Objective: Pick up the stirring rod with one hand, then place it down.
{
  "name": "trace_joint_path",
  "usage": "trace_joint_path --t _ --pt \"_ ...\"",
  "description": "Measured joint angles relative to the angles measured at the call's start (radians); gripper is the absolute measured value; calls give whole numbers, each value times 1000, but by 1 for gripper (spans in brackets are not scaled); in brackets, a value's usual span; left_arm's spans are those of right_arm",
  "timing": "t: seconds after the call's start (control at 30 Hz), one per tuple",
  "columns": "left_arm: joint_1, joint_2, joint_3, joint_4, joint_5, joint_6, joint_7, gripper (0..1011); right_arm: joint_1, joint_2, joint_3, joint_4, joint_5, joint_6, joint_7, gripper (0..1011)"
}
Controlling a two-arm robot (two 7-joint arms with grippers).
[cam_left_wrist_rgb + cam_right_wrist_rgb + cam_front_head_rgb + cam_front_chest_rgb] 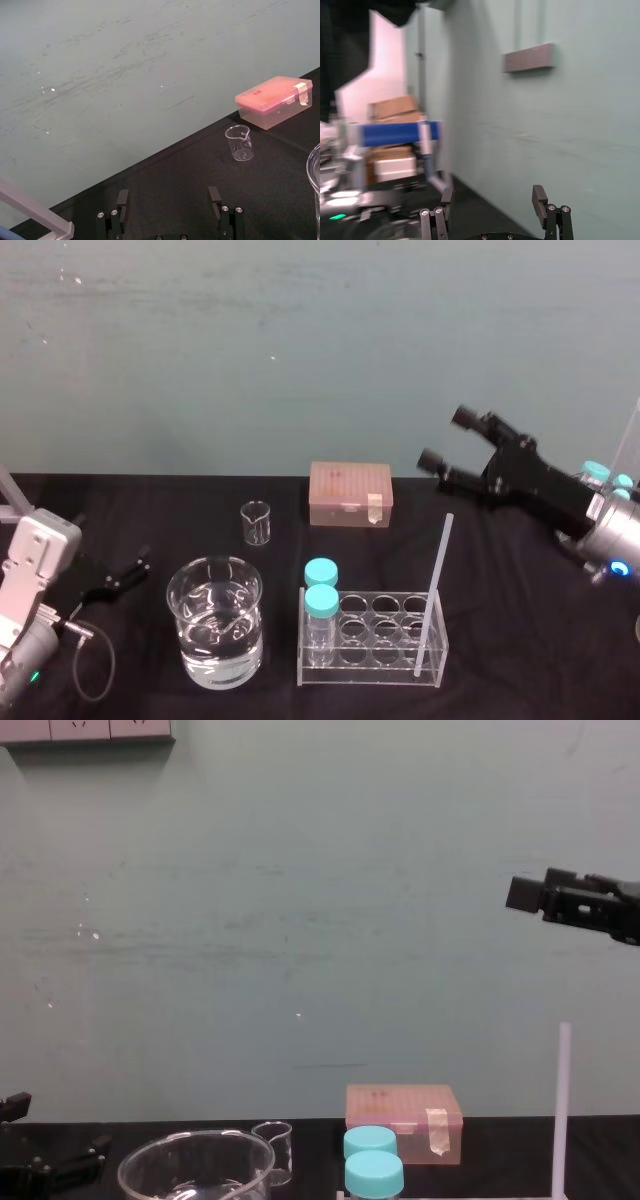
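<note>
At far left, left end effector (128, 575) is held low over the black tabletop (540, 640), fingers spread apart. Next over, a large beaker (215, 635) part-filled with clear liquid is set near the front. A small beaker (257, 523) is set behind it, apart. A clear rack (372, 677) is placed just right of the large beaker, with two blue-capped bottles (321, 590) seated in its left-end wells. A pink box (350, 494) is set behind the rack, near the wall. Stirring rod (435, 595) is stood in a right-end well of the rack, tilted, top leaning back and right, ungripped. Right end effector (448, 438) is held raised, up and right of the rod top, well apart from it, fingers spread apart.
</note>
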Motion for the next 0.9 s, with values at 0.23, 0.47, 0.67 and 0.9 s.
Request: trace_joint_path --t 0.23,0.47,0.67,0.9 --pt "0 0 0 0 0 0 0 1005 -34 -64 37 -8 -165 -2 -327 1003" --pt "0 0 0 0 0 0 0 1005 -48 -159 49 65 -359 -2 -645 1003" --pt "0 0 0 0 0 0 0 1005 -42 -228 57 145 -463 -17 -808 1003" --pt "0 0 0 0 0 0 0 1005 -44 -261 66 169 -489 -11 -844 1003"
